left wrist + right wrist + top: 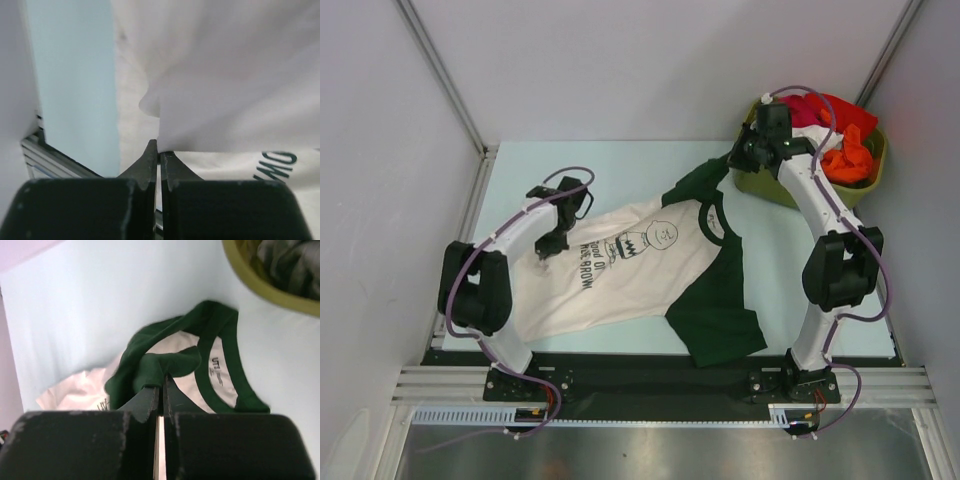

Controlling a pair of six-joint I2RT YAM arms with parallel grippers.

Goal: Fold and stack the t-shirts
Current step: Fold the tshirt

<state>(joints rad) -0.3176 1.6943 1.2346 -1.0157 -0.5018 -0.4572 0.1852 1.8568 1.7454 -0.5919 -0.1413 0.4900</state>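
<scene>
A cream-white t-shirt (pixel 620 265) with black lettering and dark green sleeves lies spread on the table, collar toward the right. My left gripper (pixel 552 243) is shut on the shirt's cream hem at its left edge; the wrist view shows cream cloth (pixel 225 75) pinched at the fingertips (pixel 151 150) and lifted. My right gripper (pixel 738 158) is shut on the far green sleeve (pixel 698 180), next to the tub; its wrist view shows green cloth (pixel 165 367) pinched, with the green collar (pixel 220 365) beyond.
An olive-green tub (pixel 770 187) at the back right holds red, orange and white clothes (pixel 845 155); its rim shows in the right wrist view (pixel 260 285). The near green sleeve (pixel 715 315) reaches toward the table's front rail (pixel 650 365).
</scene>
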